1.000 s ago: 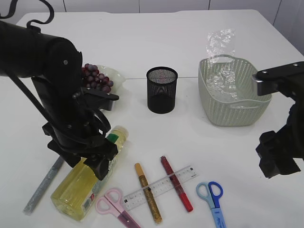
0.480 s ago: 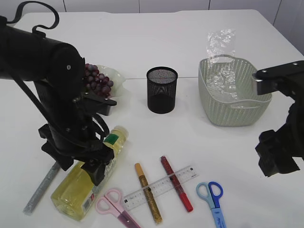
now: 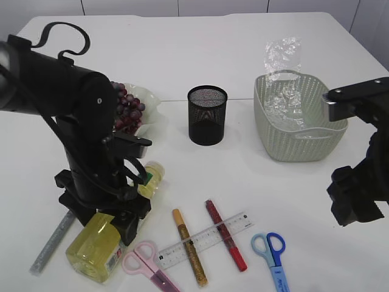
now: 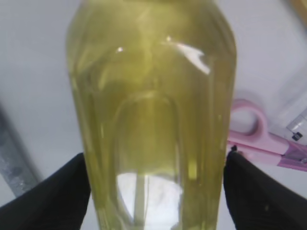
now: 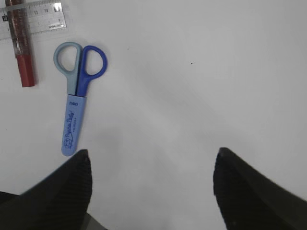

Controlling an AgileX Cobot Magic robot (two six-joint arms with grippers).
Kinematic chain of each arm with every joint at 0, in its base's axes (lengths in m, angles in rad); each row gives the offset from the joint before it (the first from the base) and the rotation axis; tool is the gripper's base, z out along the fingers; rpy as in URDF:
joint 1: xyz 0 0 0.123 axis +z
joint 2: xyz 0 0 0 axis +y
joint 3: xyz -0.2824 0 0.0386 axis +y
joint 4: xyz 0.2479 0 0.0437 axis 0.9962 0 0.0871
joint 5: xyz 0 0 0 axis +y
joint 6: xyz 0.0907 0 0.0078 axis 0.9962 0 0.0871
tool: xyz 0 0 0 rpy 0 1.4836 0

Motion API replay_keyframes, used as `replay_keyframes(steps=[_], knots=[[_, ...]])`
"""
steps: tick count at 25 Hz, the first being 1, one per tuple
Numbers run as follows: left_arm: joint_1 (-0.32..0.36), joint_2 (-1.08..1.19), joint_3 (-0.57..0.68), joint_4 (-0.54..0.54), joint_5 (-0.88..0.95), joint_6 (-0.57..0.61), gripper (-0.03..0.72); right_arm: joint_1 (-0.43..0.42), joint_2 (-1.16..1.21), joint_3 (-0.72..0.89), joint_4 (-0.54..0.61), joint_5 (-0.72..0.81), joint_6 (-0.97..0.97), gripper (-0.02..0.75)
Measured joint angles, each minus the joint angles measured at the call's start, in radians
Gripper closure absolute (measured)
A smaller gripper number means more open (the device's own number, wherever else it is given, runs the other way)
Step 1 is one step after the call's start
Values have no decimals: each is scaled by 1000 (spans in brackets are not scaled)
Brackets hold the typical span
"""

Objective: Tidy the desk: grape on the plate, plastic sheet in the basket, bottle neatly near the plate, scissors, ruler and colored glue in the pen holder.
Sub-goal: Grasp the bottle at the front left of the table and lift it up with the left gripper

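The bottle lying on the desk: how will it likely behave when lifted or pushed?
The bottle looks nearly full of yellow liquid, so probably heavy for its size. Lying on its round side, it may roll if nudged. Its smooth clear plastic could slip between the left pincer's fingers.

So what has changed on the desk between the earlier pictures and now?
The left claw has come lower over the bottle, its fingers now on either side of it, not yet closed. The bottle still lies on its side. The right claw, blue scissors, ruler and cup stayed put.
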Motion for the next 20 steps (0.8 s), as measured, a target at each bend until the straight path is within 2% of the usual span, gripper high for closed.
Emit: replay_keyframes(steps=[14, 20], knots=[[0, 52, -4, 15, -43, -6, 116, 0, 0, 0, -5, 0, 0, 160], [0, 56, -10, 25, -29, -6, 232, 0, 0, 0, -24, 0, 0, 161]])
